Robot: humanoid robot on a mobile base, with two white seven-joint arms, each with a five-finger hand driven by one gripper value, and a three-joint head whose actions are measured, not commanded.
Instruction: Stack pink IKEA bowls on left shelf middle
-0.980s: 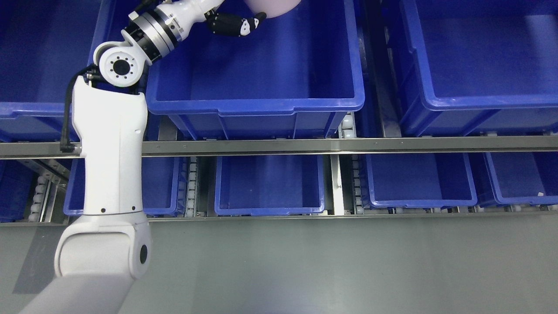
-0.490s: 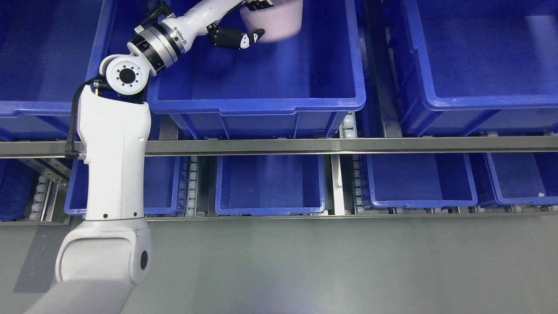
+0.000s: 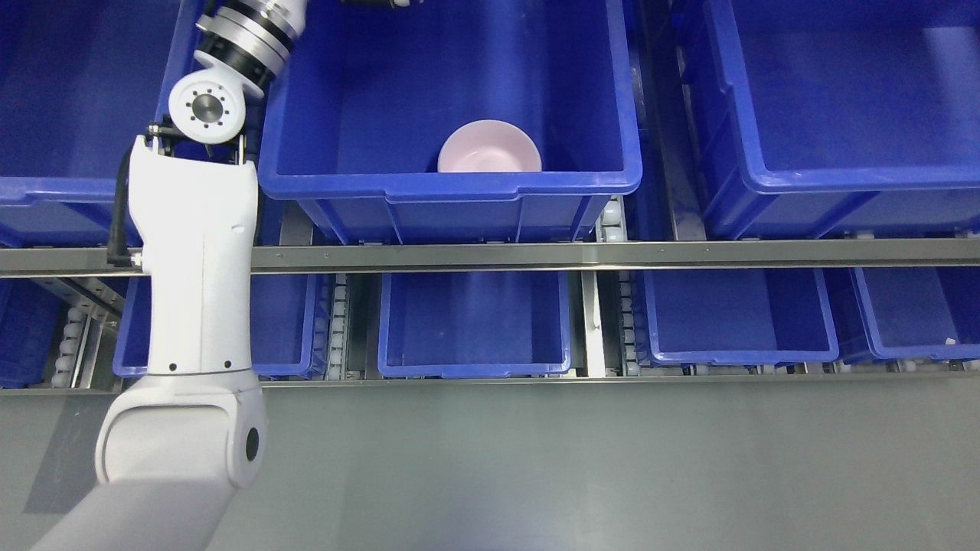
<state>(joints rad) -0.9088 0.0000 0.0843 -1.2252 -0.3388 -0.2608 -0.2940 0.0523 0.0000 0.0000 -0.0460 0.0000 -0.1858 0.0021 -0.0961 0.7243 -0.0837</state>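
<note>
1. Since the earlier frames, the pink bowl [image 3: 489, 148] has left the left hand [image 3: 375, 2] and now rests on the floor of the middle blue bin [image 3: 452, 184], mouth up, against the near wall and slightly right of the bin's centre line. The hand has withdrawn to the top edge of the view.
2. Bowl: round, smooth, matt pale pink, probably plastic, with a thin rim and shallow walls. It has no long axis, so approach direction is not constrained by its shape. The near wall of the bin hides its lower part.
3. Key relation: the bowl lies toward the viewer and to the right of the hand, well apart from it, with bare bin floor between them.
4. Left hand: only a dark sliver shows at the top edge. Whether the digits are spread or curled cannot be told; they hold nothing visible.
5. Left arm [image 3: 195, 291]: glossy white shell with a metal wrist ring, rising from the lower left and passing the bin's left corner.
6. Right arm: not in view, so the left is the working arm.
7. Surroundings: rigid moulded blue bins with rolled rims sit on roller tracks behind a steel shelf rail [image 3: 612, 254].
8. Judgement: one bowl is placed; any following bowl must come down centred over this one to nest.
</note>
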